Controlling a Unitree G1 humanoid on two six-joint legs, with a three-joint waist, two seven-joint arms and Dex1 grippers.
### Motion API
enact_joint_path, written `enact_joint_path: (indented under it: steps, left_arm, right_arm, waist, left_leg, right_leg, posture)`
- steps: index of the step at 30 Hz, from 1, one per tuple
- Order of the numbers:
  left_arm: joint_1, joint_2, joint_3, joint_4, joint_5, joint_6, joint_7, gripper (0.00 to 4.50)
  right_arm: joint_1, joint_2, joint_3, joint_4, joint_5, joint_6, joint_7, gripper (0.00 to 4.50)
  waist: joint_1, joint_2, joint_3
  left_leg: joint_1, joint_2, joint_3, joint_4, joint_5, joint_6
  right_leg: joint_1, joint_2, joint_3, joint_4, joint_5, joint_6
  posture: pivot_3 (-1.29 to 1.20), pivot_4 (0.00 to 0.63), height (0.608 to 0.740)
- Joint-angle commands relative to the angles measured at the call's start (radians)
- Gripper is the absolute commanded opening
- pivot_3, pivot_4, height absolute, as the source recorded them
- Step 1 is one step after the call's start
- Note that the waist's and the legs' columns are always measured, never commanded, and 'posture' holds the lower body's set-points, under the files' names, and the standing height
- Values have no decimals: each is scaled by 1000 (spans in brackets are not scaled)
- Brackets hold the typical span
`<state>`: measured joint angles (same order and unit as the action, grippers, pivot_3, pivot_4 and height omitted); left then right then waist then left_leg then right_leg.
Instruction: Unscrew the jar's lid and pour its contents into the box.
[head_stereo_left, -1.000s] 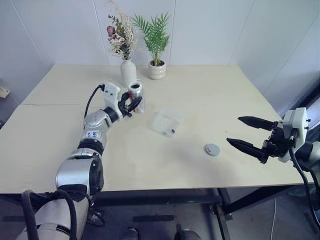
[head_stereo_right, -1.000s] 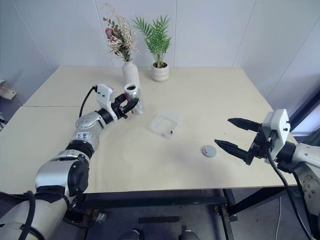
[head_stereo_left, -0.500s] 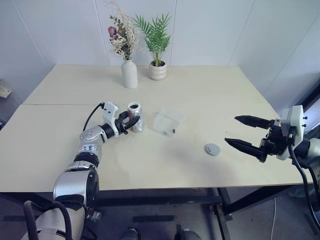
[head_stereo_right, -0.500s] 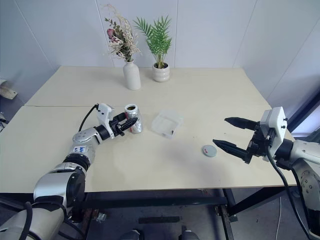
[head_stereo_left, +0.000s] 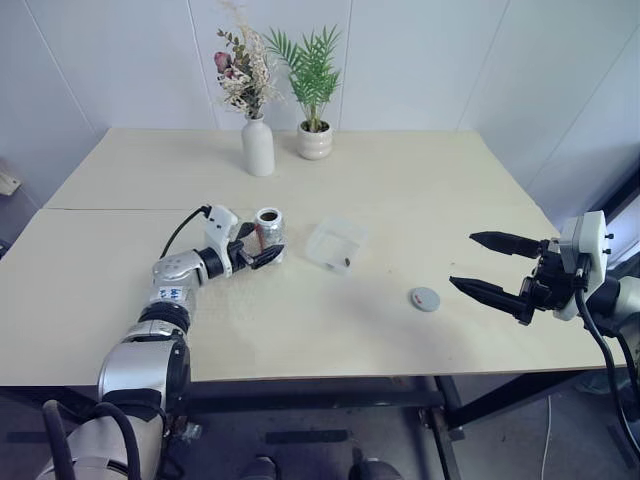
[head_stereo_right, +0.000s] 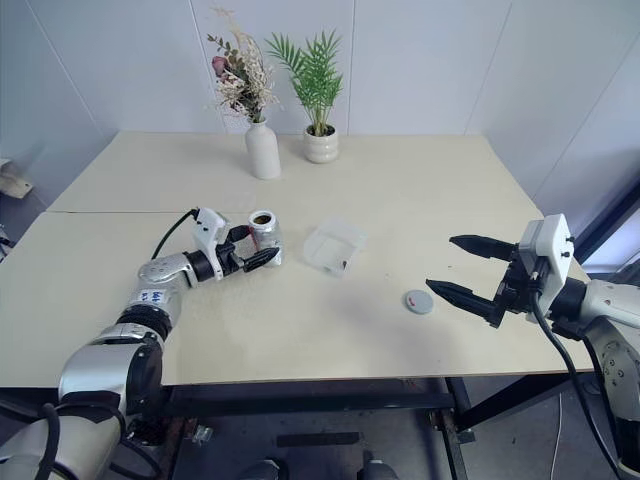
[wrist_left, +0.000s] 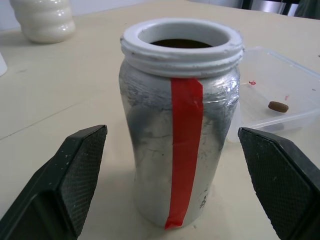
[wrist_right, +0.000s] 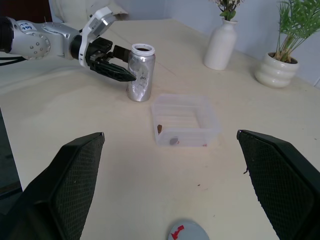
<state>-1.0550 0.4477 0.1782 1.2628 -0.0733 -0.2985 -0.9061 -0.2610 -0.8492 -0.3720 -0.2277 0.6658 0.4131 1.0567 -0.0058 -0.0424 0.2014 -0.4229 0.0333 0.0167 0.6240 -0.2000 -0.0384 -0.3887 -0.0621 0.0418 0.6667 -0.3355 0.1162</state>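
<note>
Pale wooden table (head_stereo_left: 400, 190) (seamed at left) against white walls (head_stereo_left: 430, 60).

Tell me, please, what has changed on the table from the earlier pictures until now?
The left gripper brought the jar down from the air onto the table left of the box and let go; its fingers now stand open on both sides of it. The lid, box and open right gripper stayed as they were.
</note>
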Motion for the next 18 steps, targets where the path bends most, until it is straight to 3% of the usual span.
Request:
enact_joint_path:
  steps: [1,8,12,18]
  left_arm:
    - [-1,43,-11,-42,-1,21,-66,4475]
    - [51,159,-5,-107,-42,96,-333,4475]
    - [45,245,37,-122,-111,86,-575,4475]
    - [2,309,89,-95,-151,68,-596,4475]
  right_arm:
    - [-4,-23,-25,-6,2,-17,10,4500]
    - [32,-48,-39,-25,3,-10,46,4500]
    - [47,-91,-70,-14,13,-8,83,4500]
    - [50,-107,-99,14,7,-21,108,4500]
  waist:
    - [1,0,0]
    - [0,0,0]
    - [0,0,0]
    - [0,0,0]
  left_leg:
    - [0,0,0,-1,0,0]
    - [0,0,1,-5,0,0]
    - [-1,1,1,-6,0,0]
    - [0,2,2,-7,0,0]
  right_leg:
    - [0,0,0,-1,0,0]
    - [-1,0,0,-4,0,0]
    - [-1,0,0,-6,0,0]
    - [-1,0,-1,-6,0,-2]
  posture:
    - [0,150,740]
    - [0,150,740]
    - [0,150,740]
    - [0,150,740]
